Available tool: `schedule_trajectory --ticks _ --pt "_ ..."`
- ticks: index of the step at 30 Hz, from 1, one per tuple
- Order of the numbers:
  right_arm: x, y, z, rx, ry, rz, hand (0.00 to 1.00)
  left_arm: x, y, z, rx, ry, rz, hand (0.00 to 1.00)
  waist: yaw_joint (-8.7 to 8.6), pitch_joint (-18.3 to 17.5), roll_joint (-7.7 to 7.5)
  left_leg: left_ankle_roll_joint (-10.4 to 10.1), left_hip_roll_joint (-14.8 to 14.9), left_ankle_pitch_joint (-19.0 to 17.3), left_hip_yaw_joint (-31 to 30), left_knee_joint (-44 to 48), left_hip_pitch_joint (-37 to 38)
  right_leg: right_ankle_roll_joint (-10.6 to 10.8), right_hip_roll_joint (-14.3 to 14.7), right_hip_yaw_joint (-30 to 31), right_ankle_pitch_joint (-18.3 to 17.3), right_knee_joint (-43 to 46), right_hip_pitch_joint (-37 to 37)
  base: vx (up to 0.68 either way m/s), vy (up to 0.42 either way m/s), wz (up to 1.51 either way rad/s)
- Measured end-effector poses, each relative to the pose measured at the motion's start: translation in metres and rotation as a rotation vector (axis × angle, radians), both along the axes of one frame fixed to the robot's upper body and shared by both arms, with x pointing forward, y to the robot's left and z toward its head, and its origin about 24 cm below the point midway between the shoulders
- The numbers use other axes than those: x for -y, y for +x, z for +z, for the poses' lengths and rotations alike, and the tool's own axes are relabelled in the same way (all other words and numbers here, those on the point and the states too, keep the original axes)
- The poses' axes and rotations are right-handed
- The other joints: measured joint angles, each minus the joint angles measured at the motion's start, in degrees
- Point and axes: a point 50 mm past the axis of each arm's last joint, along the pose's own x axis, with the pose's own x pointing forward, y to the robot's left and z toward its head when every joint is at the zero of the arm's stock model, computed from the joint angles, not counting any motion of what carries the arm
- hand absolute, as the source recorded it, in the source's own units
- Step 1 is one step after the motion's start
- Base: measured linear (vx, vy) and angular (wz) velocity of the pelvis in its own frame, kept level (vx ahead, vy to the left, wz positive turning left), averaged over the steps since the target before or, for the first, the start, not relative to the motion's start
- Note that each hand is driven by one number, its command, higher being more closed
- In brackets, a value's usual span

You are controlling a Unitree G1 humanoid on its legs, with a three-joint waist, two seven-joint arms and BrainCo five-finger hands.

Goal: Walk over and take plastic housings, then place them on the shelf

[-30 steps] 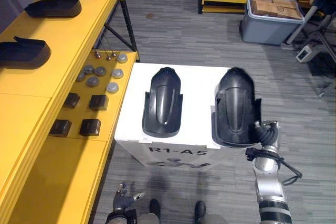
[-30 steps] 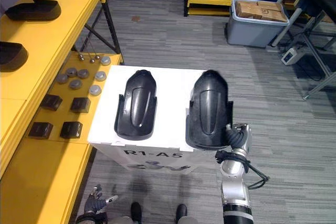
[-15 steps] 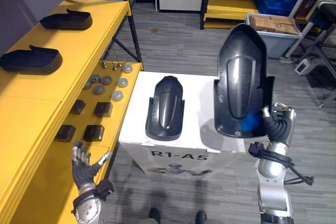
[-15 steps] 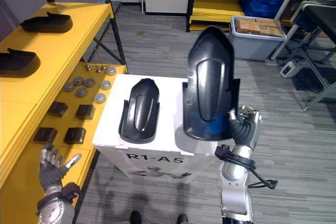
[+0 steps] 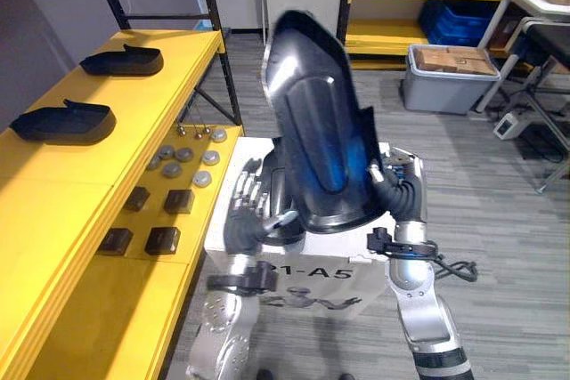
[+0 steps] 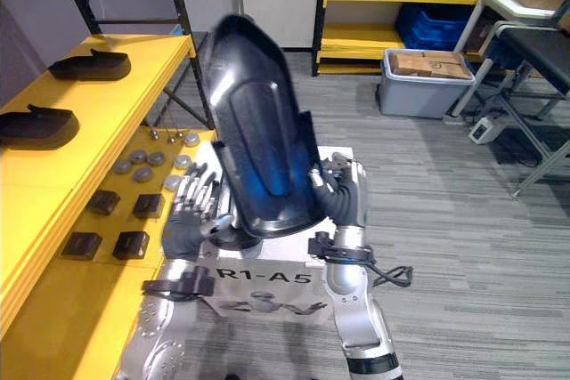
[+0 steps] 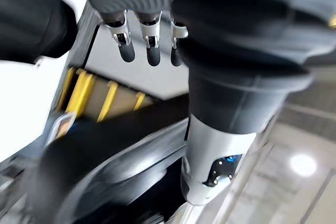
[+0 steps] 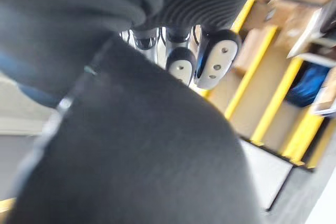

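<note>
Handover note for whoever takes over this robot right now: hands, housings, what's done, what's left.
Right hand: shut on the lower edge of a housing, holding it up, tilted, above the box.
Left hand: open, fingers straight, by the housing's lower left edge; contact unclear.
Shelf: two housings lie on its yellow top, at the robot's left.
Done: one housing lifted.
Left: turn to the shelf and set it down, probably beside those two; then check the box for more.
</note>
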Motion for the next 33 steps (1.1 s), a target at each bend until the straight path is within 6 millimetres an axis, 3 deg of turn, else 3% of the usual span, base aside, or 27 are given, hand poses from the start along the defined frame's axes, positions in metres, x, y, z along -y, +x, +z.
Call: schedule_trajectory --ticks 7,8,14,15,22,29,33 --pt "-0.004 -0.001 0.001 0.02 -0.067 0.014 1.0 0.014 0.009 -0.004 -0.034 0.002 -0.062 0.0 0.0 -0.4 0.09 0.0 0.0 0.0 1.1 -0.2 0.6 0.3 0.1 1.1 0.2 0.0 0.0 -0.01 0.006 -0.07" --pt "-0.005 -0.001 0.001 0.022 -0.078 0.018 1.0 0.014 0.01 -0.006 -0.043 0.013 -0.064 1.0 -0.17 -0.4 0.08 0.0 0.0 0.0 1.4 -0.2 0.7 0.4 0.1 1.4 0.3 0.0 -0.1 -0.01 0.009 -0.1" --pt "-0.005 -0.002 -0.001 0.022 -0.128 0.037 1.0 0.015 0.012 -0.014 -0.09 0.042 -0.074 1.0 -0.83 -1.5 0.11 0.1 -0.2 0.0 1.5 -0.2 0.2 0.7 -0.1 1.5 0.5 -0.1 -0.6 0.0 0.001 -0.01" --pt "-0.007 -0.003 -0.002 0.021 -0.138 0.05 0.0 0.014 0.012 -0.017 -0.101 0.054 -0.07 1.0 -1.03 -2.0 0.11 0.1 -0.2 0.0 1.5 -0.2 0.2 0.7 -0.1 1.5 0.6 -0.1 -0.6 0.0 0.0 0.0" --pt "-0.025 -0.014 -0.002 0.061 -0.139 0.189 0.0 0.004 0.018 -0.022 -0.139 0.068 0.008 1.0 -1.42 -2.4 0.1 0.1 -0.2 0.1 1.5 -0.2 0.2 0.6 -0.1 1.6 0.7 -0.1 -0.6 0.0 0.0 0.0" --pt "-0.02 -0.019 -0.015 -0.007 -0.085 0.216 0.0 -0.001 0.019 -0.023 -0.144 0.101 0.021 1.0 -1.42 -2.4 0.09 0.1 -0.3 0.1 1.6 -0.3 0.2 0.6 -0.2 1.6 0.7 -0.2 -0.6 0.0 0.0 0.0" --pt "-0.005 -0.02 -0.022 -0.083 -0.019 0.246 0.0 -0.005 0.021 -0.021 -0.116 0.154 0.04 1.0 -1.32 -2.4 0.08 0.2 -0.3 0.1 1.6 -0.6 0.4 0.6 -0.1 1.6 0.7 -0.3 -0.5 0.0 0.0 0.0"
